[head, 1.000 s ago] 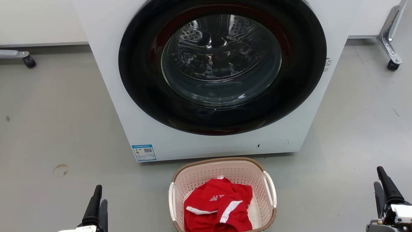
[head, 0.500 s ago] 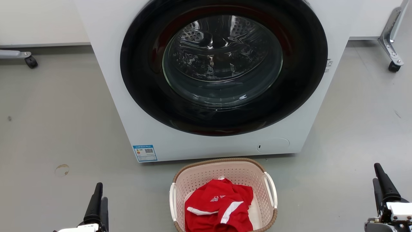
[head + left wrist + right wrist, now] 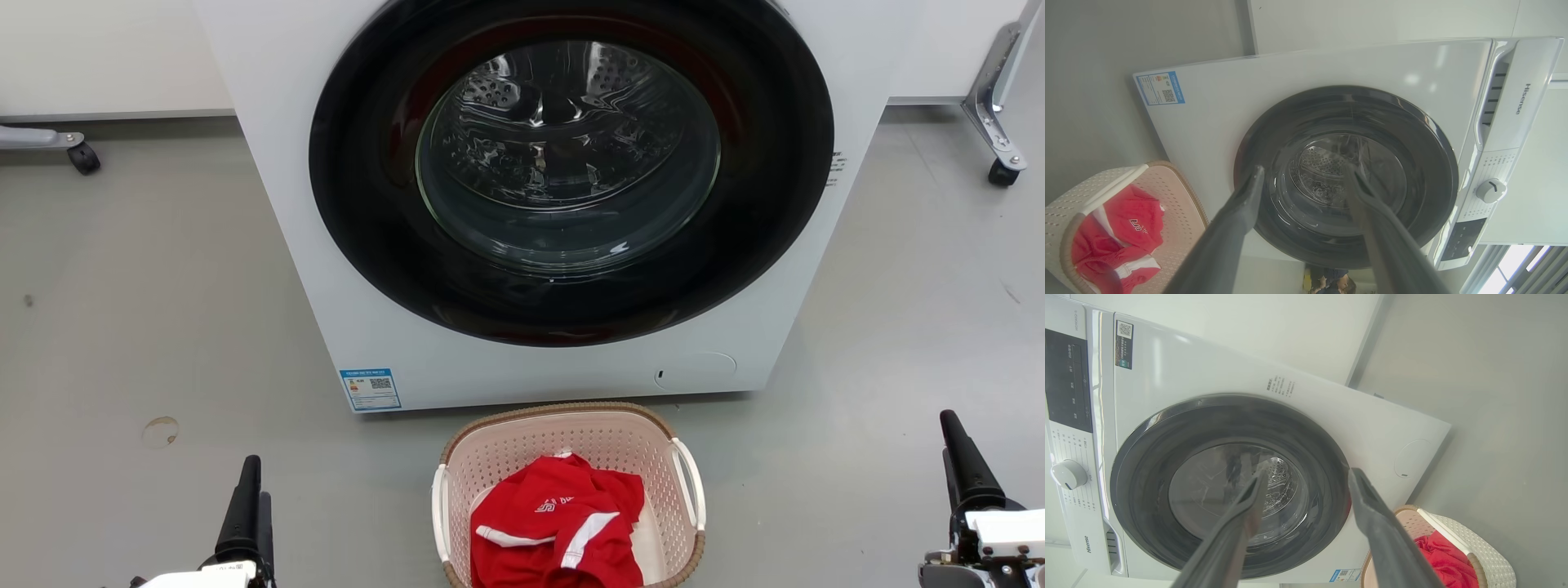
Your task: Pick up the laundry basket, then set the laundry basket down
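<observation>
The laundry basket (image 3: 522,445) stands on the grey floor just in front of the washing machine (image 3: 310,245). It is pale pink, perforated, with a brown rim and white side handles, and holds a red garment (image 3: 555,523). Low on the left, well clear of the basket, my left gripper (image 3: 253,482) points up. My right gripper (image 3: 957,445) is low on the right, also far from it. In the left wrist view the left gripper (image 3: 1306,171) stands open and empty, the basket (image 3: 1069,204) at lower left. The right gripper (image 3: 1306,475) is open too, the basket (image 3: 1490,563) at lower right.
The white washing machine's round dark door (image 3: 571,171) is closed and faces me. A castor leg (image 3: 82,155) stands at the far left and a metal castor frame (image 3: 1000,147) at the far right. Grey floor (image 3: 147,310) lies on both sides of the machine.
The whole head picture has shifted a little, so the camera moved. Both grippers have risen slightly in that view. The basket stays on the floor.
</observation>
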